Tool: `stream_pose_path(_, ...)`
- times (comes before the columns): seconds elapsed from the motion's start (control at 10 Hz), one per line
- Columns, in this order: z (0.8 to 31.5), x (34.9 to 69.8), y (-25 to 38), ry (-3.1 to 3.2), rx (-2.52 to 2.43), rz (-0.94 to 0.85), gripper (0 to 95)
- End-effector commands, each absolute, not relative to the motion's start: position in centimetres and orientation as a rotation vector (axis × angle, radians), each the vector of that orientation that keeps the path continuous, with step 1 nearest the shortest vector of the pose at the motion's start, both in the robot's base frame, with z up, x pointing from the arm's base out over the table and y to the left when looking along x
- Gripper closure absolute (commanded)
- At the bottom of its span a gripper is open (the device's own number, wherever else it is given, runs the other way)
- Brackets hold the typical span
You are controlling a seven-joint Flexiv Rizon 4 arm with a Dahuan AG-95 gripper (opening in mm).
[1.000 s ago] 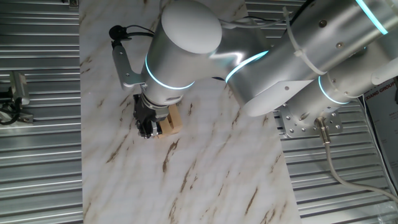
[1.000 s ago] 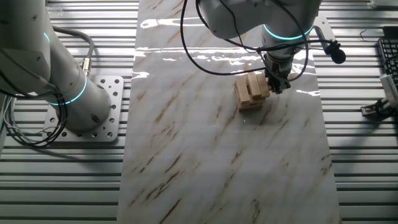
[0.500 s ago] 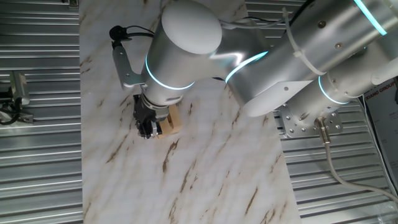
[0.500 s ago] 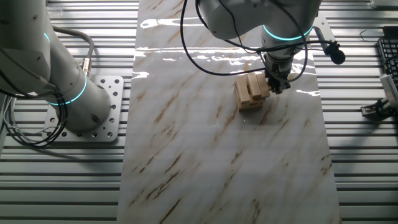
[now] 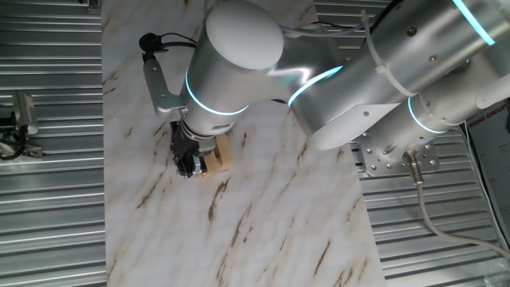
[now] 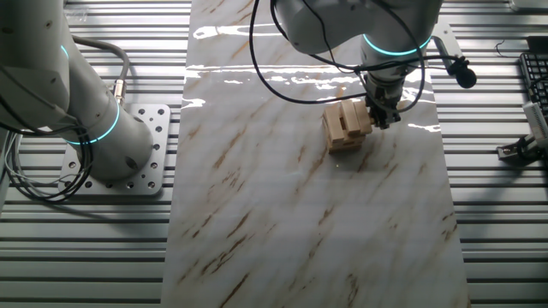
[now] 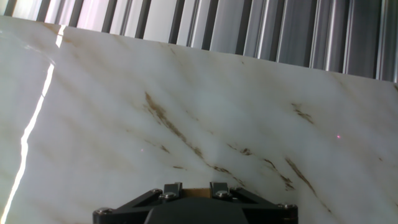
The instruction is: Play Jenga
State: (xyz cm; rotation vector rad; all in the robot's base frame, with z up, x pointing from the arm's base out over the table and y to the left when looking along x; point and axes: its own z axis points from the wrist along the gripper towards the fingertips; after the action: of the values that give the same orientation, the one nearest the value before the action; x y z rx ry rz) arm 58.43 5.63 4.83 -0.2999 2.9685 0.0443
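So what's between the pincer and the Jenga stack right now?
Nothing: in the other fixed view the pincer sits right against the Jenga stack, no gap visible.

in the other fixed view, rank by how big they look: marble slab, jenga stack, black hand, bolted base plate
1. marble slab
2. base plate
3. Jenga stack
4. hand, partly hidden, so close to the stack

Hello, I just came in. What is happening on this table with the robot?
A robot arm is playing Jenga. Its hand is down at one side of a small stack of wooden blocks on the marble table. The stack stands upright. The pictures do not show whether the fingers are gripping a block or only touching it.
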Motion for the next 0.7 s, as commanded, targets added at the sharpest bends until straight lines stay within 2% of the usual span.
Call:
stream_pose_path(0.1, 4.81, 58.46, 5.65, 2.969, -0.300, 0.046, 95.0)
stream_pose_path(0.7, 4.79, 58.62, 5.69, 2.968, -0.300, 0.048, 95.0)
